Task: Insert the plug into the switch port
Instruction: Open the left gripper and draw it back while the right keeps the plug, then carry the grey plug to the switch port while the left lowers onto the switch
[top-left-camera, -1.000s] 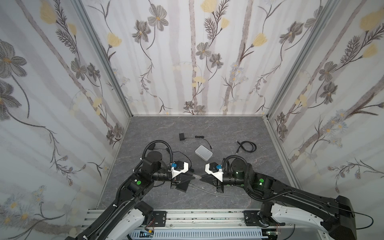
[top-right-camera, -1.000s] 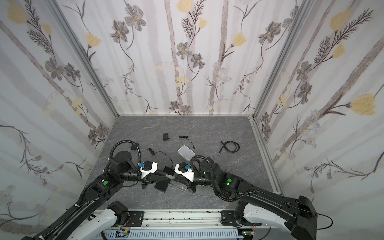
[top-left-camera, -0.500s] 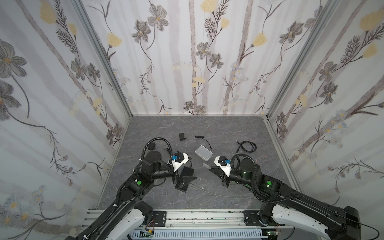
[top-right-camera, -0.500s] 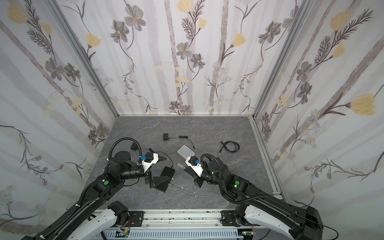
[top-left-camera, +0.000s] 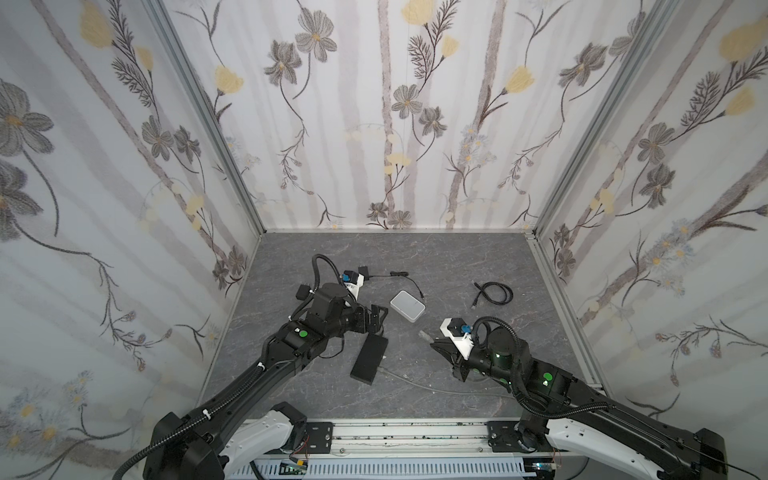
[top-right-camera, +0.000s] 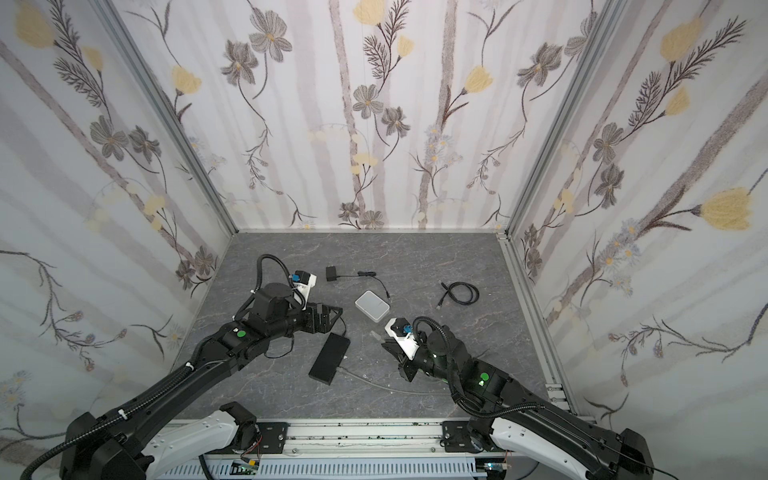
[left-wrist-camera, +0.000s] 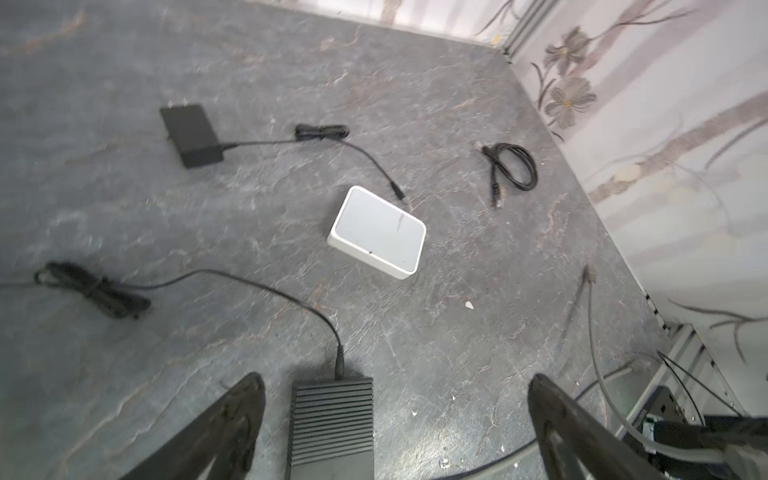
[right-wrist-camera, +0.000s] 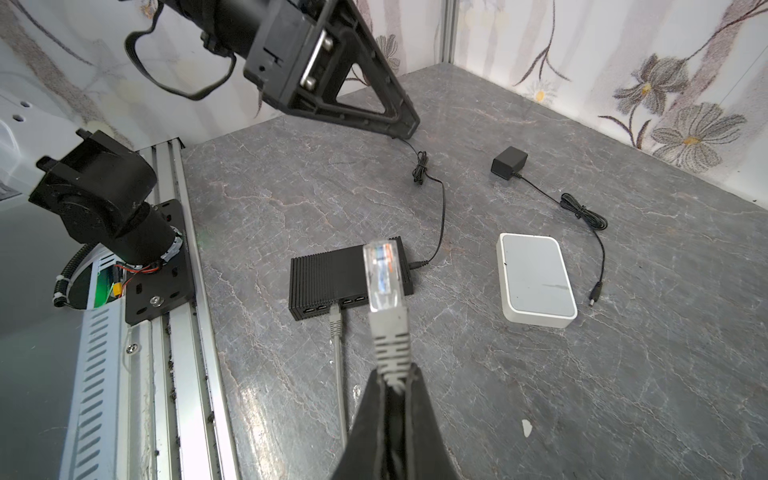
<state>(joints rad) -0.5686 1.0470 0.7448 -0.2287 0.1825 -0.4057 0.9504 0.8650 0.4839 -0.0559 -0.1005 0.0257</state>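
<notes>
The black switch (top-left-camera: 369, 358) (top-right-camera: 330, 357) (right-wrist-camera: 332, 274) lies flat on the grey floor, with a grey plug (right-wrist-camera: 335, 318) seated in one of its front ports. My left gripper (top-left-camera: 376, 318) (left-wrist-camera: 395, 380) hangs open just beyond the switch's far end (left-wrist-camera: 332, 428), with nothing between its fingers. My right gripper (top-left-camera: 432, 341) (right-wrist-camera: 392, 374) is shut on the boot of another grey plug (right-wrist-camera: 384, 282) (top-left-camera: 424, 333), the cable's free end. It holds this plug above the floor to the right of the switch, with the clear tip pointing toward the ports.
A white box (top-left-camera: 407, 306) (right-wrist-camera: 536, 280) lies behind the switch. A black power adapter (left-wrist-camera: 191, 133) with its cord and a coiled black cable (top-left-camera: 494, 293) lie further back. The switch's power cord (left-wrist-camera: 232, 278) trails left. A metal rail (top-left-camera: 395, 432) runs along the front edge.
My left gripper has opened, let go of the free plug and drawn back from it. My right gripper has pulled away to the right, still shut. The switch still rests on the floor.
</notes>
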